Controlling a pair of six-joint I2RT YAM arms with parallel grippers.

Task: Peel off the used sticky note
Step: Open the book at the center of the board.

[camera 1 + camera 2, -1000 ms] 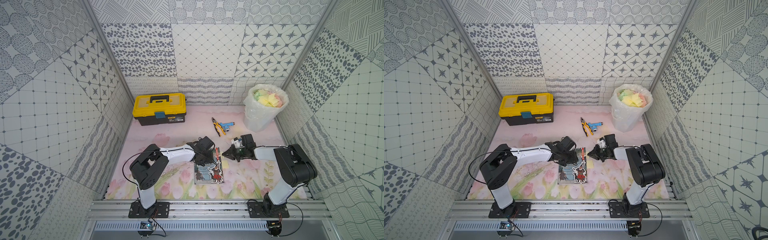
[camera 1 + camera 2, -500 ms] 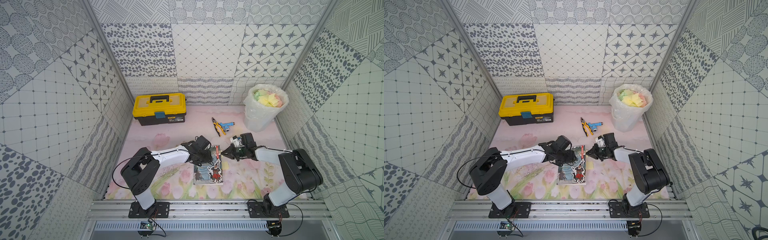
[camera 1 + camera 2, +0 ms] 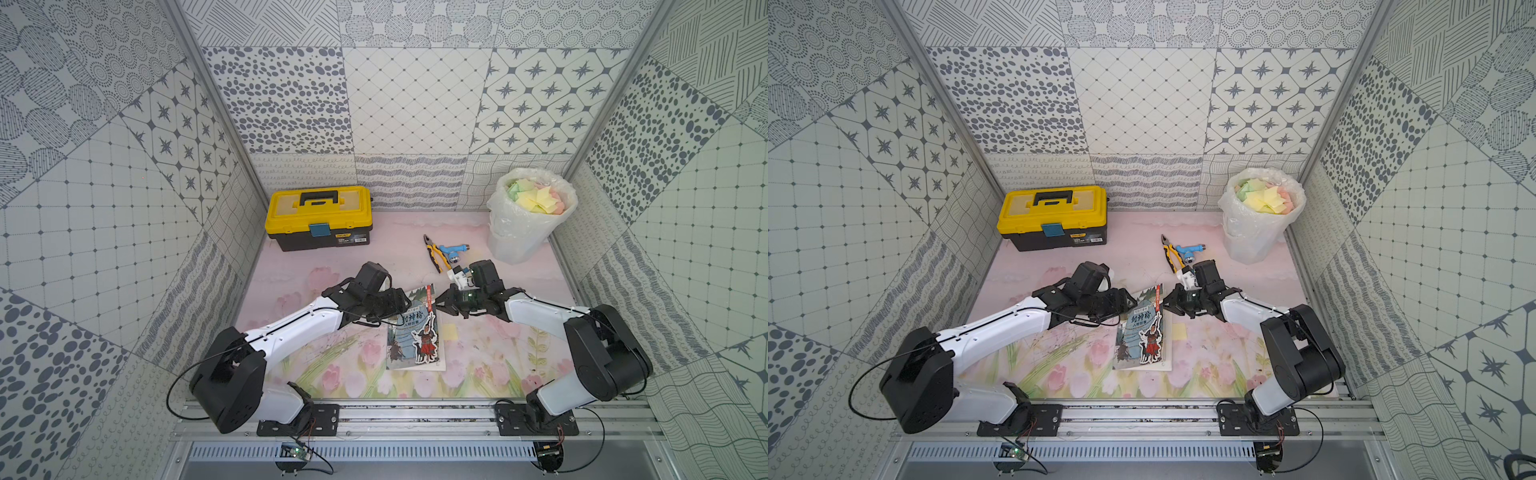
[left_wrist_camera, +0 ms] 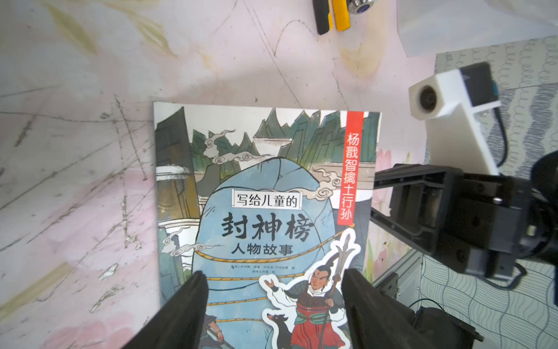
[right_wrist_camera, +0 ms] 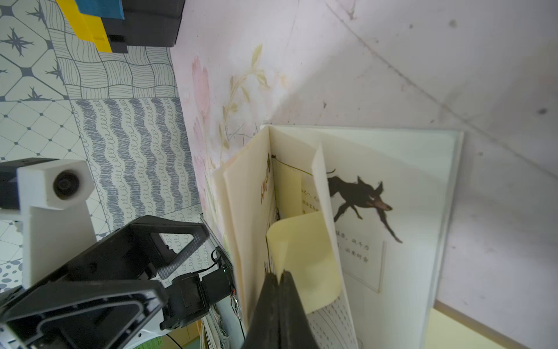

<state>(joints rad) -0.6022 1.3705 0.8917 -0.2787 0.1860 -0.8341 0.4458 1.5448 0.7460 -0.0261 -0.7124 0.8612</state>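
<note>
At the centre of the pink floral table mat (image 3: 291, 270), a thin illustrated children's book with a blue-grey cover (image 3: 415, 336) is laid between the two arms; it is shown in both top views (image 3: 1144, 332). The left gripper (image 4: 273, 287) is positioned above the cover; its jaws are spread wide and nothing is held between them; whether the fingers (image 4: 193, 290) touch the cover cannot be told. In a top view the left gripper (image 3: 401, 305) is located at the book's far left edge.

The right gripper (image 5: 279, 276) is located at the book's far right corner (image 3: 439, 302); its fingertips are pressed together on one edge of a pale yellow square sticky note (image 5: 305, 253). The note is curled into an arc; its other end is lodged among the fanned cream pages (image 5: 392, 196); whether it adheres there cannot be told. A second pale yellow paper square (image 3: 449, 332) is laid flat on the mat, just beside the book's right edge.

Along the far wall, a yellow-and-black plastic toolbox (image 3: 319, 216) is placed at the left; a white bin lined with a clear bag (image 3: 519, 245) is placed at the right and is filled with coloured paper slips; yellow-handled pliers (image 3: 434, 254) are laid between them, near the bin.
</note>
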